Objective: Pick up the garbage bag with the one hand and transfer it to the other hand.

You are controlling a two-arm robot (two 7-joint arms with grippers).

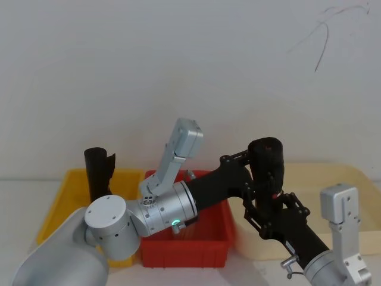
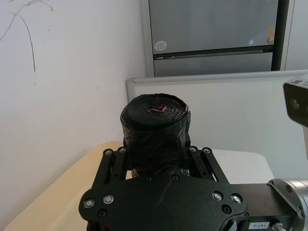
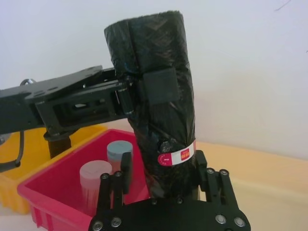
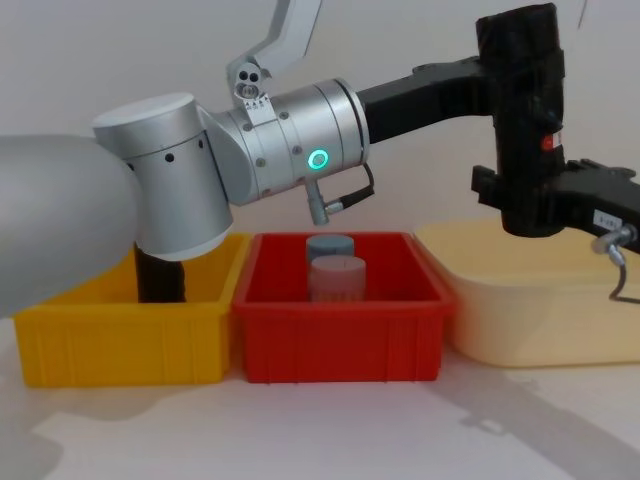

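1. With the left tool (image 1: 257,170), head view first: pinching the garbage bag (image 1: 266,152) near its top, up in the air just right of the red bin (image 1: 184,250). Bracketing the lower end with the right tool (image 1: 269,205), directly beneath.
2. Left wrist view: looking at the roll's end, squeezed tight from both sides.
3. Right wrist view: standing upright, long axis vertical, with the red mark (image 3: 177,155) just above the right tool. Clamped or merely flanking? Cannot tell.
4. Chest view: hanging over the cream tray (image 4: 540,320), well off the counter (image 4: 300,430), both tools stacked along one vertical line. Probably mid-handover. Needs a sure lower grip before letting go above, or risks a drop.
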